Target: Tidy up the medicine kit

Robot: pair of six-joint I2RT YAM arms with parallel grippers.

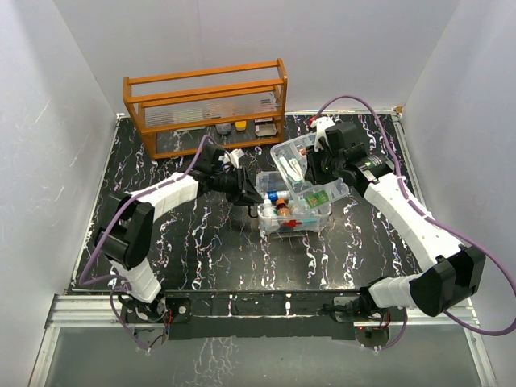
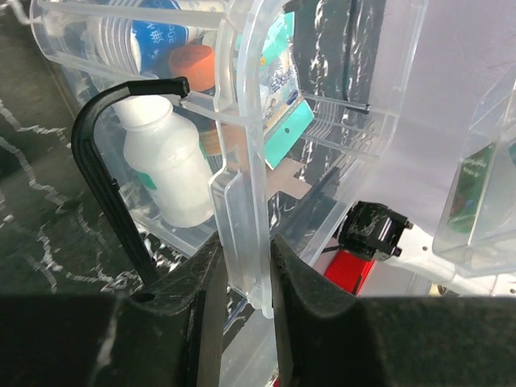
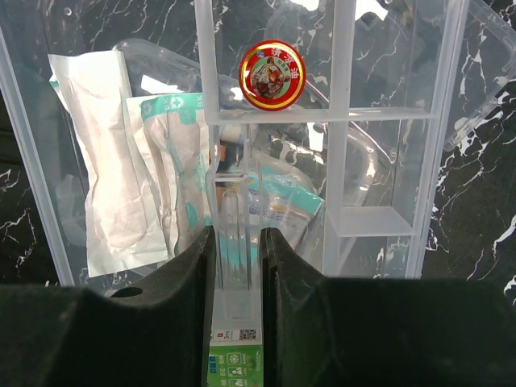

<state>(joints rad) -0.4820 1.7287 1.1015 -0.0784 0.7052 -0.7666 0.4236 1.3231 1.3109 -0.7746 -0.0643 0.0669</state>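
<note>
The medicine kit (image 1: 295,216), a clear box, stands open mid-table. Bottles fill it, among them a white bottle (image 2: 168,165). My left gripper (image 1: 253,193) is at the box's left side. In the left wrist view its jaws (image 2: 244,242) are shut on a clear plastic edge (image 2: 242,169) beside the dark handle (image 2: 101,181), and a red part on my right arm shows beyond. My right gripper (image 1: 311,172) holds the divided tray insert (image 1: 324,196) tilted over the box, shut (image 3: 238,234) on a divider wall (image 3: 232,201). A red round tin (image 3: 272,75) and white packets (image 3: 101,169) lie in the tray.
An orange wooden rack (image 1: 205,103) stands at the back left, with small items (image 1: 240,126) on the table under its front. White walls close in on both sides and the back. The arm bases sit at the near edge.
</note>
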